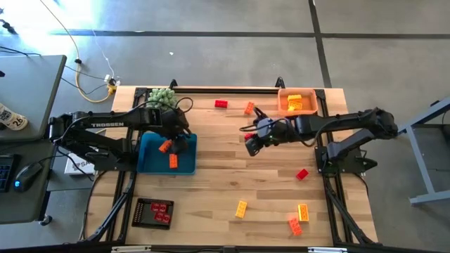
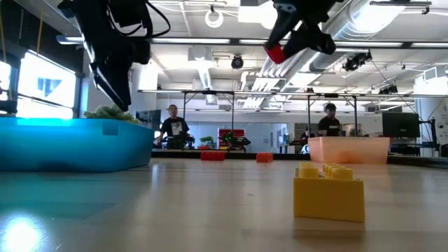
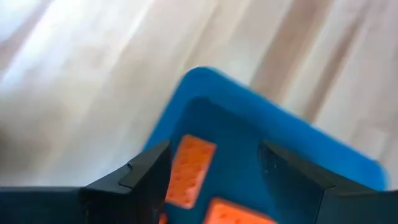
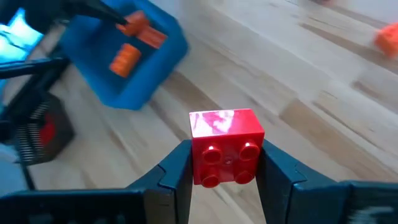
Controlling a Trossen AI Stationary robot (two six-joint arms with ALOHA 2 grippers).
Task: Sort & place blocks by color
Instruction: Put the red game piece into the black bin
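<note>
**Two arms in the air, one brick to lose**

The right gripper (image 4: 224,165) hangs above mid-table, its fingers pinching a red brick (image 4: 225,146) by its sides. The grip looks square, but a jolt on the long carry could shake it loose onto the wood. Its likely home, I'd guess, is the black tray (image 1: 152,213) at the near left, where red ones already lie. That path runs close to the left arm.

The left gripper (image 1: 171,144) hovers over the blue tray (image 1: 149,156), fingers spread, with nothing at its tip. Orange bricks lie in the tray. If both arms move at once, they could clash there.

Loose bricks are scattered far and near; the orange tray (image 1: 284,104), far right, holds yellow ones.
</note>
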